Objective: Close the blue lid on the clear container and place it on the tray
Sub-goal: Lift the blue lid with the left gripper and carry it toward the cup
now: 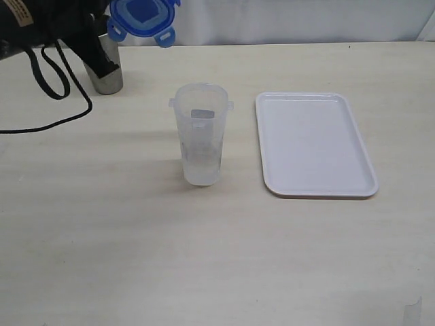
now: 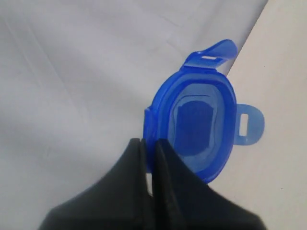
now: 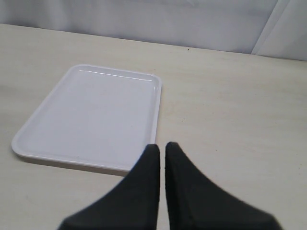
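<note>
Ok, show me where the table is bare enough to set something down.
Widest bare patch: the table on the near side of the clear container and the tray. The tray itself is bare too. A narrow lane runs between them. Crowded: far-left corner, with the steel cup, black cable and left gripper holding the blue lid.

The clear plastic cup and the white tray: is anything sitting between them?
No. The exterior view shows only bare beige tabletop between the tall clear plastic container and the flat white plastic tray.
</note>
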Tool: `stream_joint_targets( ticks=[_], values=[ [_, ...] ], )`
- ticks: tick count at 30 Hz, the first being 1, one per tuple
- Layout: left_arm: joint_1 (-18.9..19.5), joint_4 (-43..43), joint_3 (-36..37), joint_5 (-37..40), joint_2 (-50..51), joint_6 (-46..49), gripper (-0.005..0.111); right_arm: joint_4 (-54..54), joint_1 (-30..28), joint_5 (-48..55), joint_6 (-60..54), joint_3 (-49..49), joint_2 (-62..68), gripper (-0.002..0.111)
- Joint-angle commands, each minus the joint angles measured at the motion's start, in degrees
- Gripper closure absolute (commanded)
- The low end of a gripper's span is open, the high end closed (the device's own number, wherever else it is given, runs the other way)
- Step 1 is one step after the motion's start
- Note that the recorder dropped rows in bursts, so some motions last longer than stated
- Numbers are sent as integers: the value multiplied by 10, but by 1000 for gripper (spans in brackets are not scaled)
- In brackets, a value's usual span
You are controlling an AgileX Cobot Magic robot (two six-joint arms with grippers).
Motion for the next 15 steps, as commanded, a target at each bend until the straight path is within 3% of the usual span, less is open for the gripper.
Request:
stream_joint_targets(
  ticks=[1, 5, 9, 15],
  values=[
    [-5, -5, -4, -46, 25, 89, 107, 4, -1, -2, 2, 1, -2, 104],
    [-5, -33, -9, -88, 44, 125, 107, 4, -1, -2, 2, 1, -2, 104],
    [-11, -44, -39, -72, 71, 135, 107, 4, -1, -2, 2, 1, -2, 104],
    [-53, -168, -79, -68, 103, 295, 107, 4, -1, -2, 2, 1, -2, 104]
  ],
)
